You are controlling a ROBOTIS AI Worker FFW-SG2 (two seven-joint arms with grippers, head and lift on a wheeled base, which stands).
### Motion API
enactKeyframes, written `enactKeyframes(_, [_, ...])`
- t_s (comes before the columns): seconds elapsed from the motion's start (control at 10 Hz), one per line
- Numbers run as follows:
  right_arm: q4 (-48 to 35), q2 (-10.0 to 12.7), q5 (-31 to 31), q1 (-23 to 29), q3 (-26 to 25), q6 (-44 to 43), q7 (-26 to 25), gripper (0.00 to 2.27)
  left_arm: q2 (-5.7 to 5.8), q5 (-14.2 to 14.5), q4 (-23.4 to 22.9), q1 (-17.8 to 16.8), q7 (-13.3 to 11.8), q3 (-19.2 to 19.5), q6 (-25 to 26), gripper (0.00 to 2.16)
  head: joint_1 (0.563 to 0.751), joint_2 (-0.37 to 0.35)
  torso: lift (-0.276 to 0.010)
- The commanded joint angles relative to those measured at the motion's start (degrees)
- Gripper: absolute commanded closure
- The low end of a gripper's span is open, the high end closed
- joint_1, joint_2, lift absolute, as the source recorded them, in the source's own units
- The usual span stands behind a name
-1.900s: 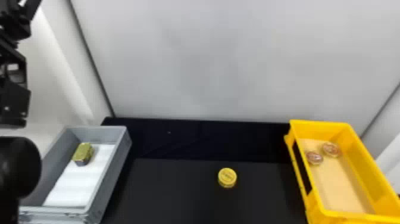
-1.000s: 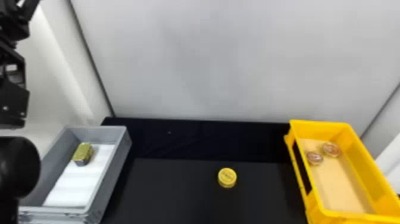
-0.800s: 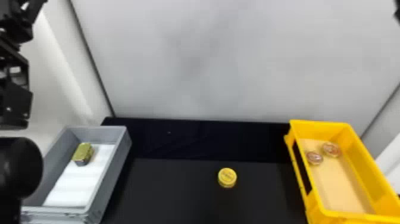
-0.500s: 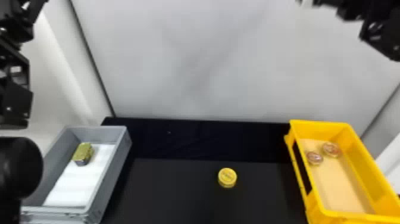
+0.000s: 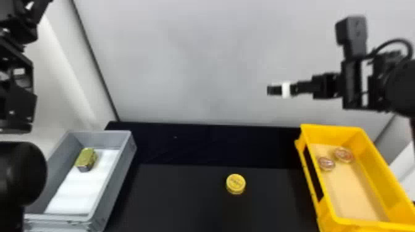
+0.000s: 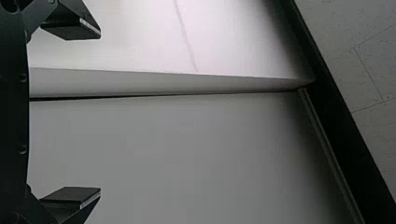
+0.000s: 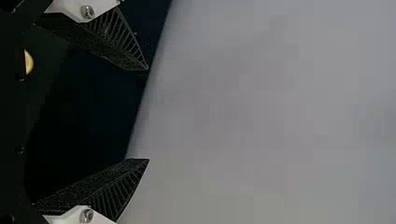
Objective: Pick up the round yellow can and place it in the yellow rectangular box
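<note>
Yellow can (image 5: 235, 184) on black table (image 5: 173, 197), off left edge of box (image 5: 335, 134); lies below, leftward of right gripper (image 7: 148, 114), nearer one, wide, empty.

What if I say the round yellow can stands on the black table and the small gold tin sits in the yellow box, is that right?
Not quite: the head view shows the small gold tin in the gray box. The round yellow can does stand on the black table.
</note>
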Motion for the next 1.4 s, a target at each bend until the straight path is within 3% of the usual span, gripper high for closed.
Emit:
enactKeyframes(0.0, [4.86,-0.3,0.75,2.85,1.64,0.24,2.22,0.07,0.06,0.0,0.16,-0.28,0.07,-0.48,0.05,0.1,0.663,0.054,-0.002])
enactKeyframes(0.2, [13.03,-0.3,0.75,3.72,2.25,-0.46,9.96,0.12,0.15,0.0,0.51,-1.16,-0.02,-1.27,-0.13,0.1,0.663,0.054,-0.002])
enactKeyframes(0.3, [16.72,-0.65,1.37,3.81,5.51,-1.25,11.36,0.12,0.15,0.0,0.6,-1.34,-0.02,-1.45,-0.13,0.1,0.663,0.054,-0.002])
enactKeyframes(0.4, [19.01,-0.56,6.11,3.9,9.55,-3.27,14.18,0.12,0.15,0.0,0.6,-1.34,0.07,-1.53,-0.13,0.1,0.663,0.054,-0.002])
enactKeyframes(0.5, [21.56,0.67,14.9,3.99,12.28,-5.65,21.21,0.12,0.15,0.0,0.68,-1.52,-0.02,-1.71,-0.13,0.1,0.663,0.054,-0.002])
enactKeyframes(0.6, [25.34,3.74,28.36,4.52,13.24,-10.48,30.8,0.12,0.15,0.0,0.68,-1.6,-0.02,-1.8,-0.3,0.1,0.663,0.054,-0.002])
enactKeyframes(0.7, [27.18,4.71,34.34,4.95,14.74,-15.41,32.47,0.12,0.06,-0.09,0.95,-1.69,-0.02,-2.06,-0.48,0.1,0.663,0.054,-0.002])
enactKeyframes(0.8, [30.87,4.97,34.69,4.69,16.32,-19.1,32.2,0.12,0.06,0.0,1.3,-1.95,-0.02,-2.41,-0.66,0.1,0.663,0.054,-0.002])
enactKeyframes(1.0, [40.54,5.76,33.19,3.2,17.55,-27.98,31.32,0.12,-0.03,-0.09,1.91,-2.48,-0.02,-3.12,-1.1,0.1,0.663,0.054,-0.002])
enactKeyframes(1.3, [48.1,7.26,29.68,1.7,17.29,-32.91,28.33,0.12,-0.47,0.0,2.79,-3.36,0.07,-4.17,-1.8,0.1,0.663,0.054,-0.002])
